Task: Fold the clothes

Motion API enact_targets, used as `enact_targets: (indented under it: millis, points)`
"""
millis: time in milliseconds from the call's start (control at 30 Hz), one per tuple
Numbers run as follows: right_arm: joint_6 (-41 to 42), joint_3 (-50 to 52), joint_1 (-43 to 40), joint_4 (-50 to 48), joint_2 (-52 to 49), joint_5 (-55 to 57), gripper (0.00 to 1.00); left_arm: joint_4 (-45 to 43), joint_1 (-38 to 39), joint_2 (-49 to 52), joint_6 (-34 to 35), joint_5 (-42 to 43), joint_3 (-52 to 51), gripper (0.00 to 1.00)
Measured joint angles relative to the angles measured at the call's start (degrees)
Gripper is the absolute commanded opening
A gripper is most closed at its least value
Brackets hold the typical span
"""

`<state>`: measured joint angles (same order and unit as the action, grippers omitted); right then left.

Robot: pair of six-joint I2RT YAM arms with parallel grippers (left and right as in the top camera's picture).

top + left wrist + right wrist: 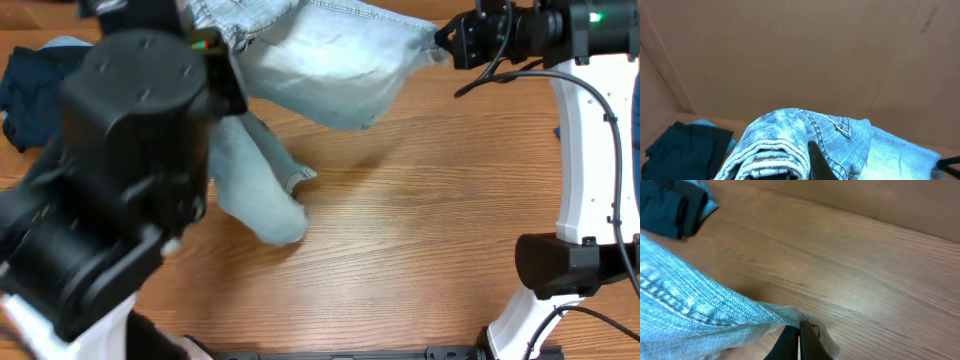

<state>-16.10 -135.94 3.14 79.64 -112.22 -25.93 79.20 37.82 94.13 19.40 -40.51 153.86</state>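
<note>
left arm: the black-and-white left arm (120, 170) is raised high, close under the overhead camera, and covers the left side of the wooden tabletop (430, 230).
left gripper: the left gripper (807, 167) is clenched on a bunched, seamed fold of the pale washed-blue denim shorts (330, 70). Only one black finger (816, 159) shows, buried in the folds. In the overhead view the arm hides the gripper.
right arm: the white right arm (585, 150) rises from the near right corner, its black forearm reaching left along the far edge.
right gripper: the right gripper (442, 40) is pinched tight on a hemmed corner of the shorts, tips together with cloth between them, lifted off the wood.
shorts: they hang stretched between both grippers along the far edge.
loose end: a paler grey-blue lobe (262, 195) hangs from under the left arm above the wood left of centre. Cannot tell if it is the same garment.
dark navy garment: the crumpled dark navy garment (30, 90) lies at the far left corner, apart from both grippers.
</note>
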Motion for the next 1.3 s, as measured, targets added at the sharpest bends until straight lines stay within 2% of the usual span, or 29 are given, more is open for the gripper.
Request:
enact_targets:
  millis: [333, 567, 767, 1000, 1167, 1300]
  points:
    - [1.03, 0.00, 0.00, -5.73, 0.00, 8.02, 0.04, -2.12, -10.93, 12.13, 0.20, 13.03, -0.02, 0.04]
    - [1.57, 0.00, -0.17, -10.23, 0.00, 14.01, 0.04, -17.53, -17.00, 16.74, -0.04, 28.74, -0.20, 0.04]
    - [2.91, 0.00, -3.72, -12.83, 0.00, 16.22, 0.04, -30.49, -17.18, 16.90, 0.20, 38.38, -0.39, 0.04]
    - [3.85, 0.00, -10.36, -13.11, 0.00, 17.20, 0.04, -40.65, -17.11, 17.11, 0.42, 46.07, -0.39, 0.04]
    - [3.82, 0.00, -11.13, -13.07, 0.00, 18.64, 0.04, -44.39, -16.92, 20.09, 0.42, 50.29, 0.07, 0.04]
    - [3.82, 0.00, -11.02, -13.09, 0.00, 20.74, 0.04, -42.75, -16.92, 24.90, 0.22, 52.13, 0.07, 0.04]
